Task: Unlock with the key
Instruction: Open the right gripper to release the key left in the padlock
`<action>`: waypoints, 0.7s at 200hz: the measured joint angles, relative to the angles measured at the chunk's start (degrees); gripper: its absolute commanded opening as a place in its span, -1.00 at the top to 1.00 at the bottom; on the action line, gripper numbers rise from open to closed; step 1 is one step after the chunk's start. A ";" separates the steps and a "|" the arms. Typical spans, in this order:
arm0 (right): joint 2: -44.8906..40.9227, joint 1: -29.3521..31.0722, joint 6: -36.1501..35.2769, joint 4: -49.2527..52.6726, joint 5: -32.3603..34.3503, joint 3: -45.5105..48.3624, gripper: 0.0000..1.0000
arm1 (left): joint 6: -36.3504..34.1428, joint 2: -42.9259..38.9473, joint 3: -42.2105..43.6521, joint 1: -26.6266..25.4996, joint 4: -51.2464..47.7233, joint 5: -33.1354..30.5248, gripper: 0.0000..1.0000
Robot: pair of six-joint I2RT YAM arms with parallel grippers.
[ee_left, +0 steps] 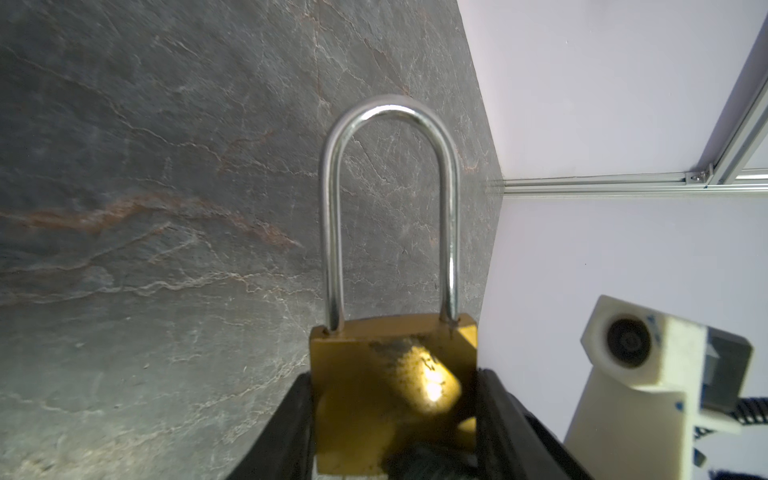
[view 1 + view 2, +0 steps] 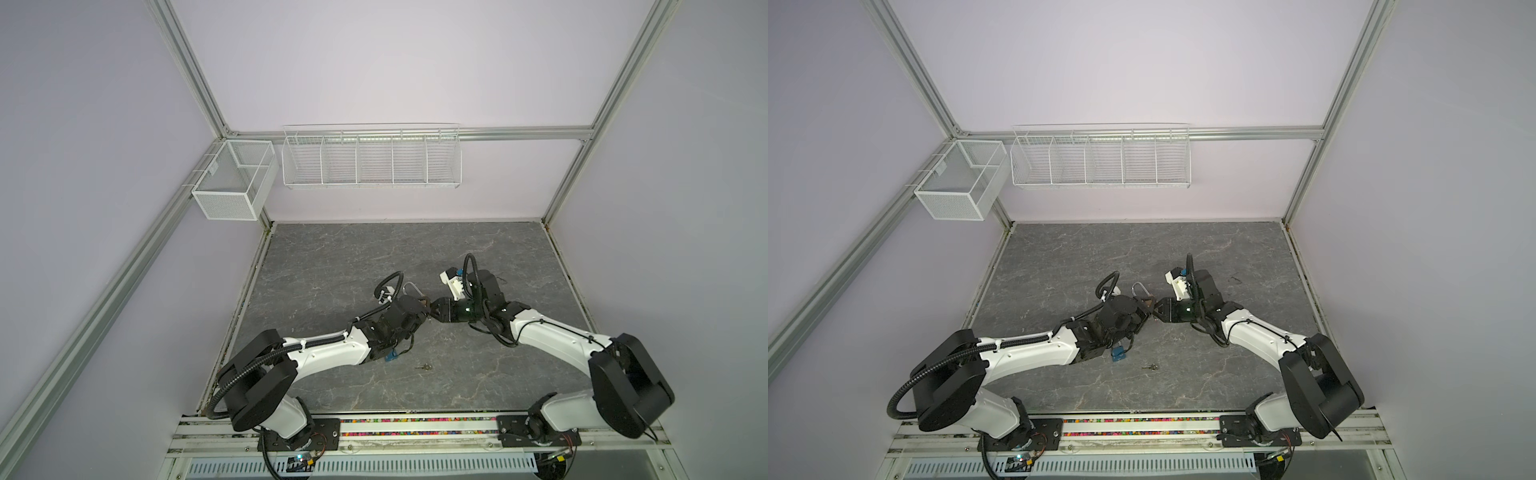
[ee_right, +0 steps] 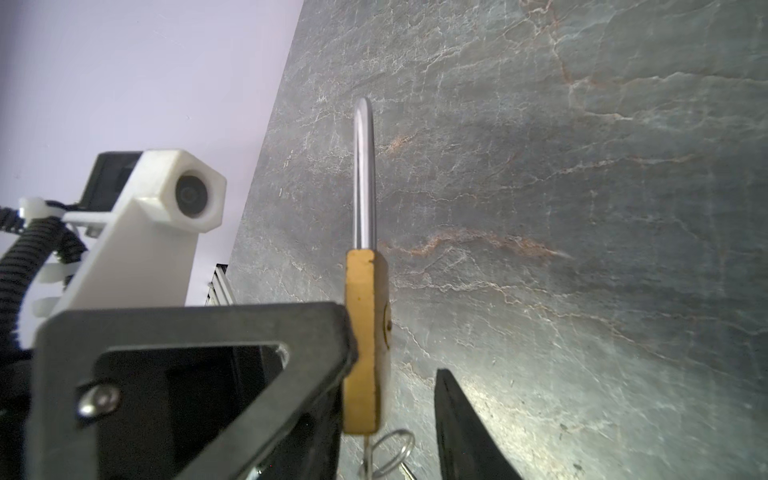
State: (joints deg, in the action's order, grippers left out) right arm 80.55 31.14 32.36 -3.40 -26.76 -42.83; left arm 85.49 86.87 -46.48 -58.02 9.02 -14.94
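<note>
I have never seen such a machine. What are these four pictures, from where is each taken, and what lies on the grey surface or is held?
This is a robot with two arms, each ending in a pincer called a gripper. Both top views look down on the whole table from above; the other two pictures come from cameras on the wrists. The left gripper is shut on a brass padlock, whose shackle is closed. A key ring hangs at the padlock's keyhole end, and the right gripper is beside it, its jaws apparently open. One small key lies loose on the table. Wire baskets hang on the wall.
</note>
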 measured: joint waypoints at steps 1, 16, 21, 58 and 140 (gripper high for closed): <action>-0.07 0.00 0.00 0.02 -0.02 0.02 0.17 | -0.02 0.00 0.00 0.00 0.02 0.02 1.00; -1.86 -0.02 -0.33 0.35 0.90 0.52 0.16 | -0.20 -0.42 0.00 0.33 0.04 0.85 1.00; -2.69 -0.04 -0.46 0.59 1.31 0.74 0.15 | -0.26 -0.57 0.00 0.48 -0.20 1.16 1.00; -10.58 -0.42 -1.66 1.57 2.51 2.34 0.21 | -1.22 -0.85 0.00 1.81 -3.08 2.78 1.00; -10.88 0.59 -2.21 -0.81 0.07 4.26 0.46 | -1.51 -1.36 0.13 2.51 -2.64 4.52 1.00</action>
State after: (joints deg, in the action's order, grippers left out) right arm 69.67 31.73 30.15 -4.21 -26.70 -38.57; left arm 83.99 85.52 -46.35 -55.51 6.37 -10.41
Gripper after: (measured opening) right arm 0.276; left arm 0.483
